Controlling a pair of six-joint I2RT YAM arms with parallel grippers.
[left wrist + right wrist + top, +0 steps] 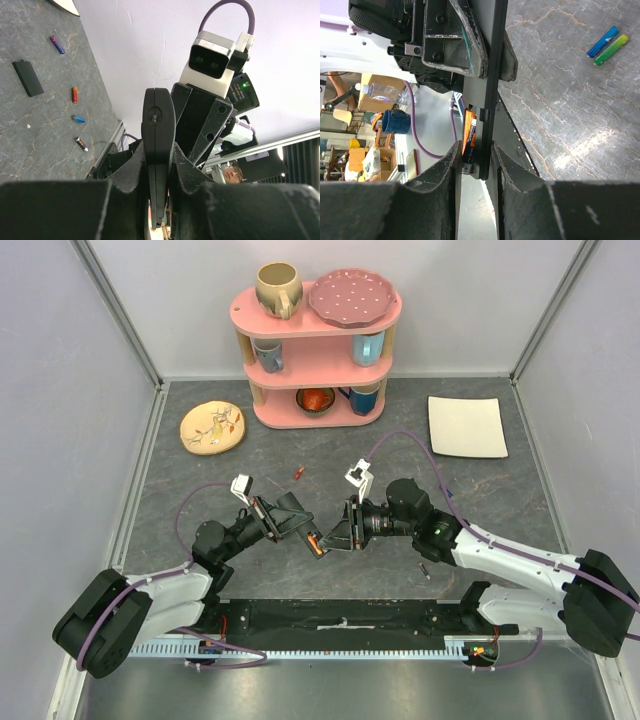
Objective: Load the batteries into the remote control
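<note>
The remote control (pixel 157 115) is a black bar seen edge-on, held in the air between both grippers above the table's middle. My left gripper (pixel 160 155) is shut on one end of it. My right gripper (pixel 476 150) is shut on the other end (pixel 487 75), one finger against an orange-and-black battery (pixel 469 134) lying in the slot. That battery shows orange in the top view (pixel 313 543). Loose batteries lie on the table: purple (pixel 57 44), orange (pixel 74 94), blue (pixel 78 119), grey (pixel 81 144), plus a blue (pixel 602 41) and a green-yellow one (pixel 611 49).
A black battery cover (pixel 28 78) lies flat on the table. A red battery (pixel 298 473) lies behind the grippers. A pink shelf (pixel 316 360) with cups and a plate stands at the back, a round plate (pixel 212 427) left and a white square plate (pixel 466 426) right.
</note>
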